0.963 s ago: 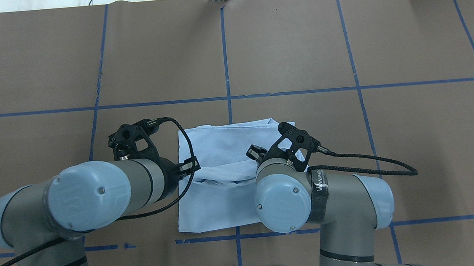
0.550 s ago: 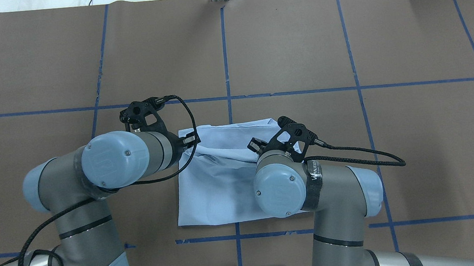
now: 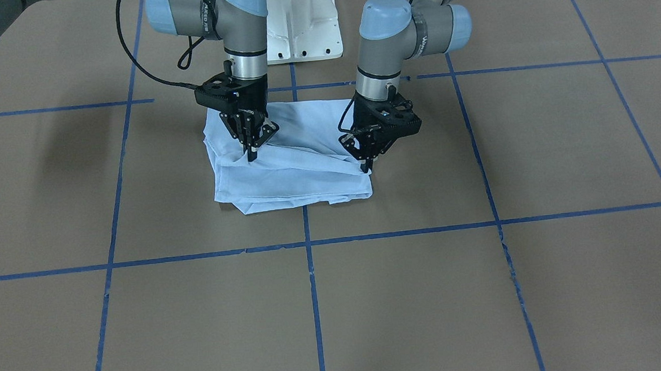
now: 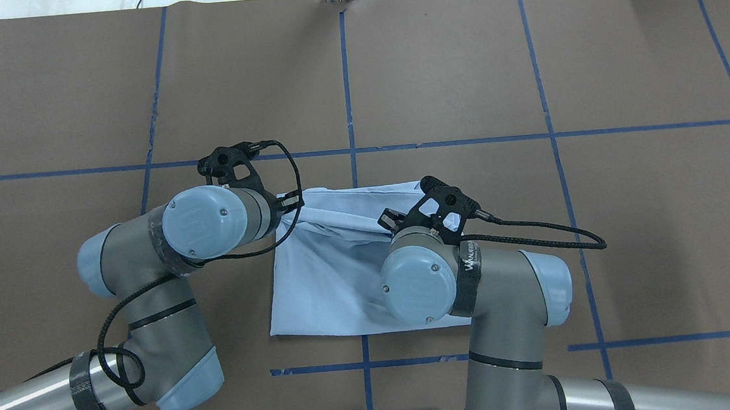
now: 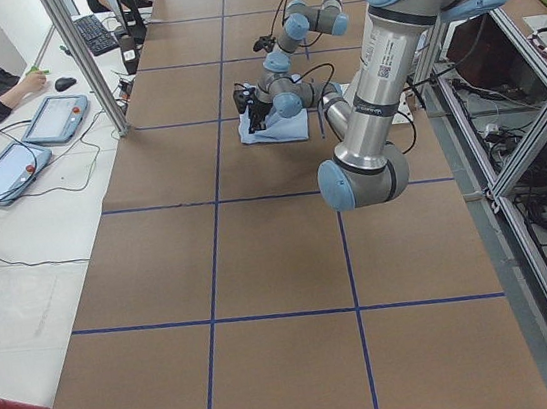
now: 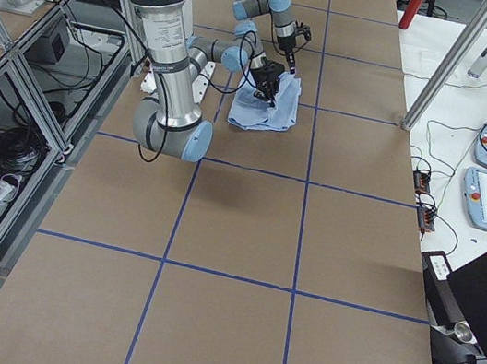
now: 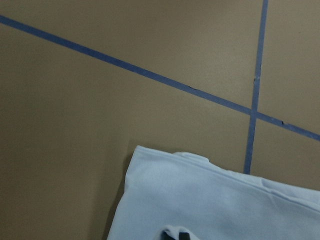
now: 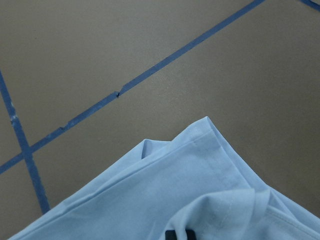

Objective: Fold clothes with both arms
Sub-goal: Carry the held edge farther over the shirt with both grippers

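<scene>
- Both the left gripper [image 3: 368,166] and right gripper [image 3: 251,153] pinch the shirt [image 3: 294,176], lying folded on the table [image 3: 492,291] across a tape line [image 3: 311,281].
- Base [image 3: 301,17] behind; tablets [image 5: 55,117] aside.
- Overhead, arms [image 4: 210,220] hide both grips and some shirt.

Front-facing view, upper centre: light blue fabric T-shirt [image 3: 289,183] on brown paper-covered table [image 3: 492,291]; black left claw [image 3: 369,167] at its right edge, black right claw [image 3: 251,155] at left.

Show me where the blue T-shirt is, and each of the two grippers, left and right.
T-shirt [image 3: 300,179]: front-facing view, on the flat layer near its front edge.
left gripper [image 3: 368,163]: front-facing view, between its fingertips at the shirt's edge.
right gripper [image 3: 251,154]: front-facing view, between its fingertips on the fabric.
</scene>
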`<state>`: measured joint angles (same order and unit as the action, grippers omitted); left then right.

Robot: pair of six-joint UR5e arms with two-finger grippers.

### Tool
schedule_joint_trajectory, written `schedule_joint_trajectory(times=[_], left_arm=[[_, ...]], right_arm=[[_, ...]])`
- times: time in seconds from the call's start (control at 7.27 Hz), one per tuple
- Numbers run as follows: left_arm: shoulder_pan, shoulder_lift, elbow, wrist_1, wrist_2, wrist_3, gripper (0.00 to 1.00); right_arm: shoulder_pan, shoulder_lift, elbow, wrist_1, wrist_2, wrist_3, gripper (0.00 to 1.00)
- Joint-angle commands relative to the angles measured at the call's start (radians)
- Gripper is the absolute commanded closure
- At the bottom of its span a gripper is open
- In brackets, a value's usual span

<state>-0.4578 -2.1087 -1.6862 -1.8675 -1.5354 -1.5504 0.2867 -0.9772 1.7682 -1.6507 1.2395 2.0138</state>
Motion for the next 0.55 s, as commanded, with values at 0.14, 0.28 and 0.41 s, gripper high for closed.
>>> schedule_joint_trajectory(times=[0.14, 0.28, 0.41], left_arm=[[0.002, -0.019, 0.01, -0.009, -0.002, 0.003, 1.0], [0.002, -0.02, 0.004, -0.009, -0.003, 0.003, 1.0], [0.002, -0.022, 0.0, -0.009, -0.003, 0.003, 1.0]], right_arm=[[0.023, 0.014, -0.018, 0.0, 0.002, -0.02, 1.0], [0.026, 0.014, -0.018, 0.0, 0.002, -0.024, 1.0], [0.031, 0.015, -0.018, 0.0, 0.002, -0.026, 1.0]])
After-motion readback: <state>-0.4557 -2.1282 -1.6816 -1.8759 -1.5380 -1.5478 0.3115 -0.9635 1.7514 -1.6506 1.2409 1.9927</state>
